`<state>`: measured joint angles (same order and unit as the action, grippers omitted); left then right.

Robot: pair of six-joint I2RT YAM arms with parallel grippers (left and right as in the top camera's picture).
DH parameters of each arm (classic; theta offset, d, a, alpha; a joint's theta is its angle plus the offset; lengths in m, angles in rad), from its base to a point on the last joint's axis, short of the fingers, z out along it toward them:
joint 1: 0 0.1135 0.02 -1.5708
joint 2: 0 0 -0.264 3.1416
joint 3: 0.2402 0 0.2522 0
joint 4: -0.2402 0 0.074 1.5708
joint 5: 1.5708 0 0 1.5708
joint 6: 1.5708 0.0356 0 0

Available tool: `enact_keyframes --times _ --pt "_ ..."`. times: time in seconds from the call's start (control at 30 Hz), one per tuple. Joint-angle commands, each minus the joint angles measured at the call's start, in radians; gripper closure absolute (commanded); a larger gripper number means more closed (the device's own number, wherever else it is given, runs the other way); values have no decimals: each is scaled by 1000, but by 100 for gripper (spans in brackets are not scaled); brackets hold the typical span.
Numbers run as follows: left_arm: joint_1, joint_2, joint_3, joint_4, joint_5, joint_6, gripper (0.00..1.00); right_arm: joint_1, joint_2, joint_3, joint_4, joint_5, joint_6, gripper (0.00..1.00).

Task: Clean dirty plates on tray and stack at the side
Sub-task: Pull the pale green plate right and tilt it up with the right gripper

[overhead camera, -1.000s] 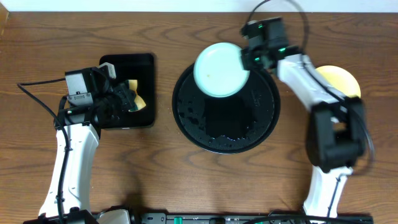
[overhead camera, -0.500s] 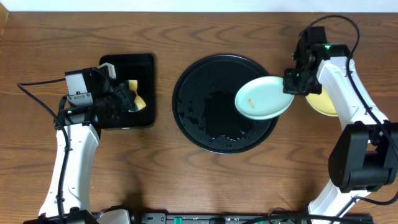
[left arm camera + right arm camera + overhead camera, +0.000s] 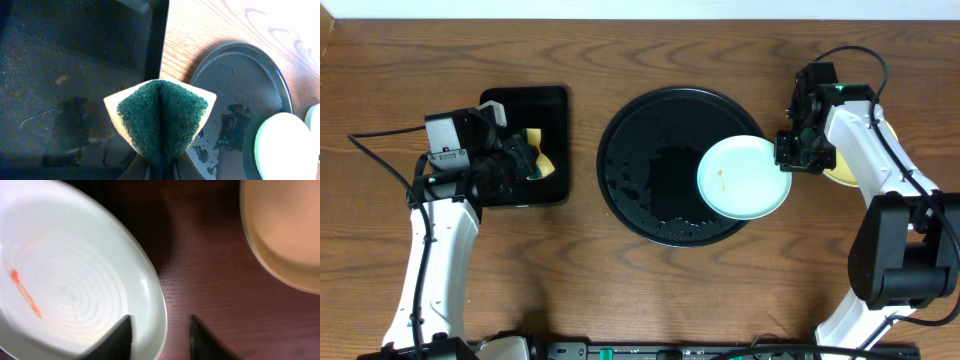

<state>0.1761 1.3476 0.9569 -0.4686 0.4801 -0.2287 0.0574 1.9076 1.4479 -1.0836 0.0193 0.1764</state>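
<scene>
On the right side of the round tray, the mint plate lies face up, its right edge overhanging the tray rim. An orange-brown smudge marks its left half. Your right gripper straddles the plate's right rim with its fingers parted; a gap shows beside the outer finger, so it grips nothing. Your left gripper is clamped on a folded sponge, green face out, above the rectangular tray. The yellow plate sits on the table near the right arm. The step appears to be seating the plate for scrubbing. Confirm the plate rests flat before you bring the sponge across.
</scene>
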Motion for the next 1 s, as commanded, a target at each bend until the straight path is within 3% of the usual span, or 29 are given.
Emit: enact_keyframes --times 0.0,0.17,0.37,0.97 --pt "3 5 3 -2 -1 6 91 -7 3 4 -1 -2 -55 55" --pt "3 5 3 -2 -1 6 91 -42 3 4 28 -51 -84 54" --pt "3 5 3 -2 -1 6 91 -70 3 -13 36 -174 -126 73" --pt "3 5 3 -2 -1 6 91 -70 3 -146 150 -188 -136 76"
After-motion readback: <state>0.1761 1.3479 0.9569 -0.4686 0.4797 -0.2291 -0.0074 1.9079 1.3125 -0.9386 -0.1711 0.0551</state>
